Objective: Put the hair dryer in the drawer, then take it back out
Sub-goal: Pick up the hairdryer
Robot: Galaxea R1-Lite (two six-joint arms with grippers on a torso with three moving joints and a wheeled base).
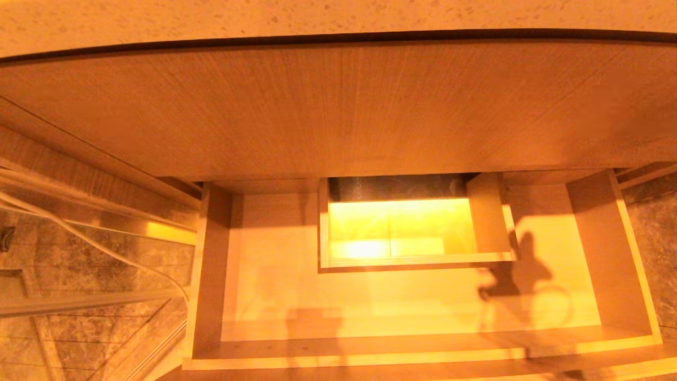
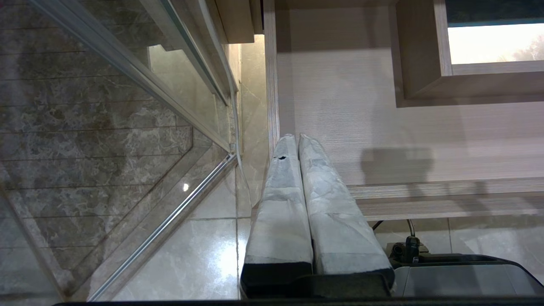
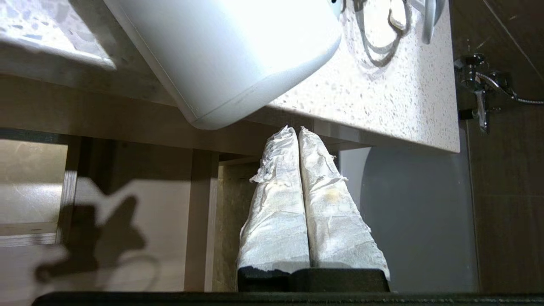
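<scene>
Drawer (image 1: 211,275) stands pulled out under the wood panel (image 1: 338,111), w/ the countertop (image 1: 338,16) above the panel at the far side. Boxed cut-out (image 1: 492,222) sits at the drawer's mid-back edge, touching the back wall. Shadow falls on the drawer floor near the right side, betw. the cut-out and the front edge. Tiled floor (image 1: 84,264) lies left of the drawer's left wall; a cord (image 1: 106,248) crosses it. Left gripper (image 2: 293,140) hangs off the drawer's front-left corner, over the left wall. Right gripper (image 3: 294,129) is beyond the drawer's right wall, under the countertop edge; a basin (image 3: 221,55) sits on the countertop.
</scene>
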